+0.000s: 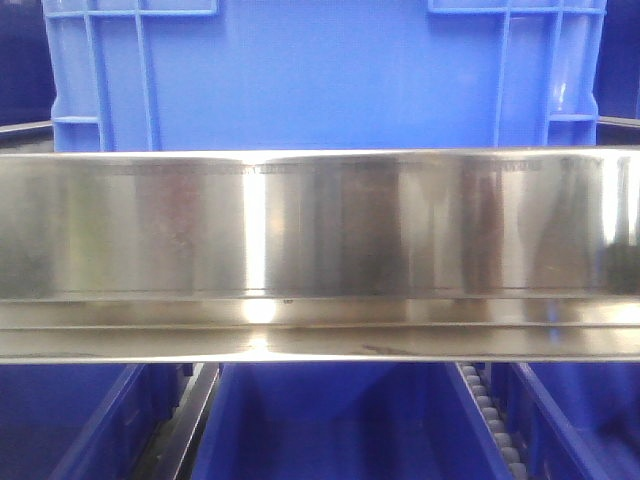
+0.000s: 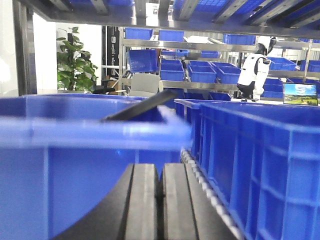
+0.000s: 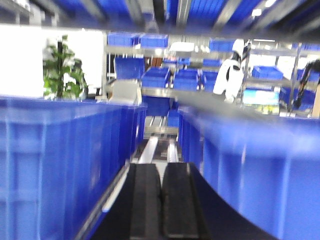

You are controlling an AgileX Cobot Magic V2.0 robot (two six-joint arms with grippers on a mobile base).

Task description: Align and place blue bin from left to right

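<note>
Grooves run down the 2 flat black pads (image 2: 145, 205) of the left tool (image 2: 161, 172). The pads are pressed together and hold nothing. The right tool (image 3: 161, 172) looks the same but blurry. Only a thin dark line shows between its pads, so it is closed on nothing too.

Each tool sits low in a gap between 2 big blue plastic boxes. Just left of the left tool is a smooth crate (image 2: 75, 190) with a thick round rim. Just to its right is a ribbed crate (image 2: 260, 160) with raised squares on its wall. Small white rollers (image 2: 200, 175) run between them.

From the front, a wide shiny steel rail (image 1: 320, 230) goes right across. Behind and above it stands the blue bin (image 1: 320, 80) on the shelf. Its wall is smooth and glossy, with straight ribs near both corners. I cannot tell which box beside the tools is this bin.

Far back are shelves of blue crates (image 2: 200, 72), a green plant (image 2: 75, 60) and a white robot (image 2: 255, 70).
</note>
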